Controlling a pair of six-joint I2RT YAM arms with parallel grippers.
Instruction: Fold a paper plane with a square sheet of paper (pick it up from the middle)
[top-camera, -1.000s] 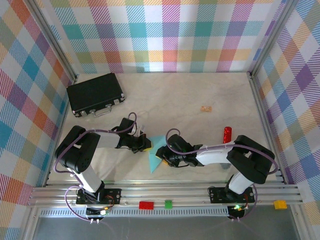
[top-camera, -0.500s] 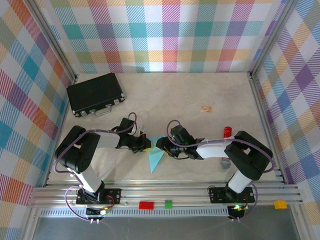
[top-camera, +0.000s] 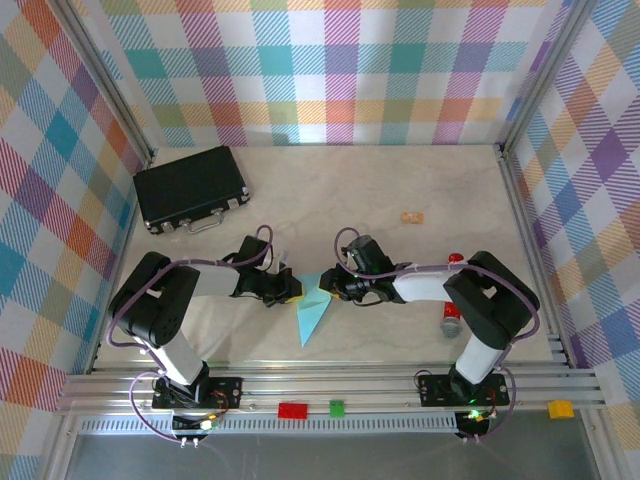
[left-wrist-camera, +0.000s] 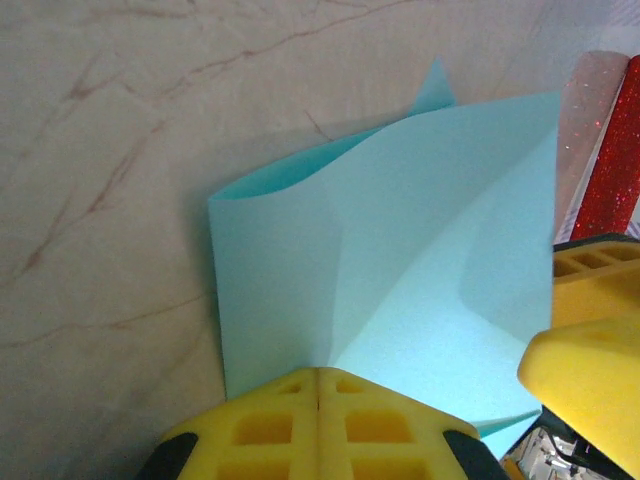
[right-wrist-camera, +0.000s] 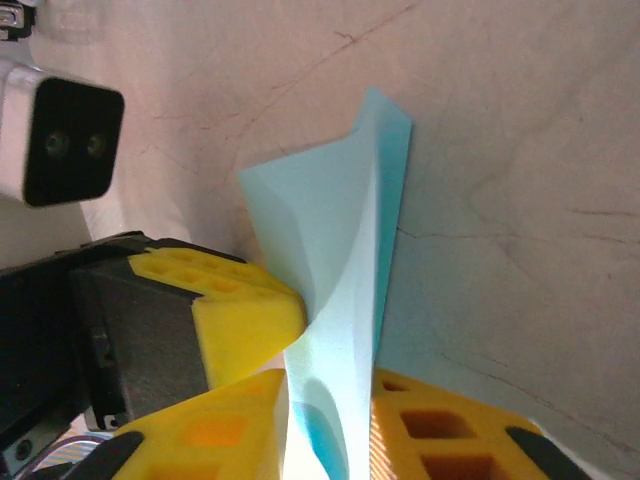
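Toward 6 o'clock on the table (top-camera: 420, 180), the sheet of paper (top-camera: 311, 318) is seen already creased into a narrow pointed shape. Its tip is turned toward 6 o'clock and its far part is lifted between the two grippers. Its 10 o'clock edge is pinched by the left gripper (top-camera: 291, 291), whose yellow fingers (left-wrist-camera: 270, 425) are pressed together on the paper. At 1 o'clock it is being closed on by the right gripper (top-camera: 324, 287), the sheet being passed between that gripper's pads (right-wrist-camera: 450, 430).

A fold partway through the plane is judged to be in hand, since the layers are raised and curved, not flattened. The next move is thought to call for the raised flap to be laid over along the centre crease, with edges matched. It would then be pressed flat without the thin paper being torn or let slip.

Farther off, a red bottle with a clear end is found at 3 o'clock, a tan scrap (top-camera: 412, 216) at 1 o'clock and a black case (top-camera: 190, 187) at 10 o'clock.
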